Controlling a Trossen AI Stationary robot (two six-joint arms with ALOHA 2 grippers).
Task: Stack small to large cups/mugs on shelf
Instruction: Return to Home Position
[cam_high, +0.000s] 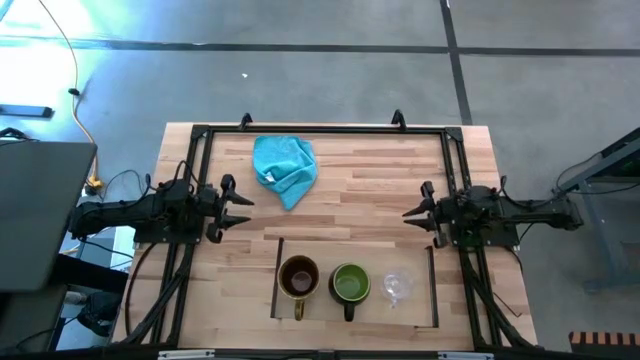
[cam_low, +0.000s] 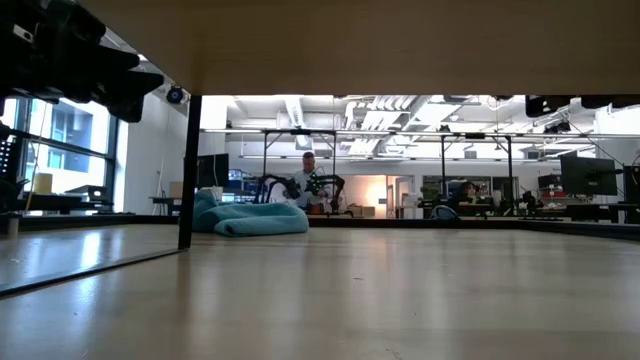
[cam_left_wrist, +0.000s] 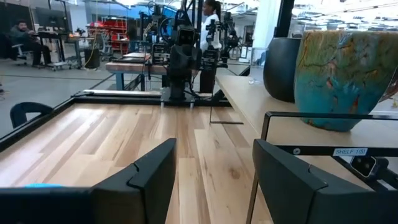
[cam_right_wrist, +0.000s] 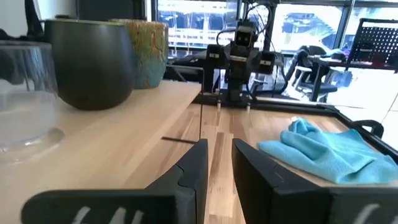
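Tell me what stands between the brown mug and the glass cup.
The green mug, in line with the brown mug and glass cup on the shelf, seen in the high view.

Bright, even light falls on the table (cam_high: 380, 180), with soft shadows. Windows (cam_right_wrist: 186, 18) glare white, and the floor (cam_high: 60, 30) shines.

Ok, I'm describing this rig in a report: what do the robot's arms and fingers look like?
Both are black, jointed and boxy. The left gripper and right gripper each end in two dark, angular, wedge-shaped fingers. Dark cables loop by the left base. No readable markings.
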